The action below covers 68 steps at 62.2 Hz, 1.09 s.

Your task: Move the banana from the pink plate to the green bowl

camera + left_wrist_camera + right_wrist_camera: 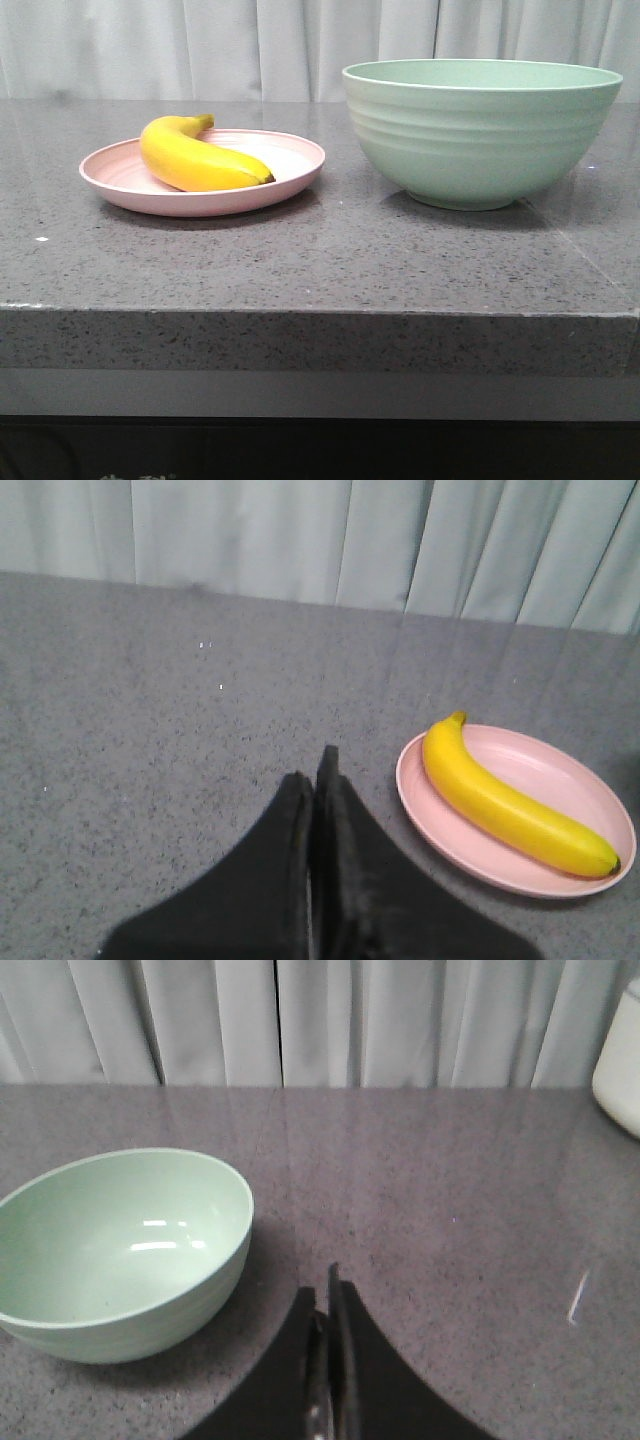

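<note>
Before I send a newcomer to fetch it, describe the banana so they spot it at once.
On the dark speckled counter stand two dishes: a tall green bowl on the right and a shallow pink plate on the left. The banana lies on the plate, the only bright yellow, curved thing there.

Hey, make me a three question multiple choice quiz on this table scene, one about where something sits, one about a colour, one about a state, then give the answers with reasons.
1. Where does the banana lie?
A. on the pink plate
B. in the green bowl
C. on the bare table

2. What colour is the bowl?
A. white
B. pale mint green
C. orange

3. How is the left gripper?
A. open around the banana
B. shut on the plate's rim
C. shut, holding nothing

Answers:
1. A, the front view shows the banana resting across the plate.
2. B, both front and right wrist views show it green.
3. C, its fingers meet above the table, beside the plate and apart from it.
</note>
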Each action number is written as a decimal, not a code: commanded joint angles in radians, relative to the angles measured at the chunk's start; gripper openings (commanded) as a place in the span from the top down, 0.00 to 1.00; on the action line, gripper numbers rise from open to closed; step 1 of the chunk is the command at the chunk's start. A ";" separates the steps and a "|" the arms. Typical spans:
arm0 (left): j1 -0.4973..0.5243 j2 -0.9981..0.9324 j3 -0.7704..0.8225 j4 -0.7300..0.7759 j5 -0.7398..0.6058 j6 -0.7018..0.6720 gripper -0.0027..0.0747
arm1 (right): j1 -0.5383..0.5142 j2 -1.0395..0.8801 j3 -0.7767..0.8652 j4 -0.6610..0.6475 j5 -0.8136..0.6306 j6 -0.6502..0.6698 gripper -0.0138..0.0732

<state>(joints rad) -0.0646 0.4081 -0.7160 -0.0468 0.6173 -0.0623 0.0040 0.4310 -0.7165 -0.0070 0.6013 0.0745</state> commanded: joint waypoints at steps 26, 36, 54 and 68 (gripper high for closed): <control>-0.004 0.220 -0.034 -0.009 -0.072 -0.001 0.99 | -0.006 0.214 -0.035 -0.012 -0.007 -0.007 0.92; -0.004 0.277 -0.034 -0.009 -0.072 -0.001 0.98 | -0.006 0.246 -0.035 -0.012 -0.004 -0.007 0.90; -0.004 0.335 -0.034 -0.005 -0.087 -0.001 0.34 | -0.006 0.264 -0.035 -0.012 -0.001 -0.007 0.28; -0.026 0.346 -0.036 -0.041 -0.095 -0.001 0.22 | -0.006 0.264 -0.035 -0.012 -0.002 -0.007 0.15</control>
<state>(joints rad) -0.0691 0.7514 -0.7176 -0.0587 0.6043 -0.0623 0.0040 0.6897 -0.7185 -0.0070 0.6659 0.0724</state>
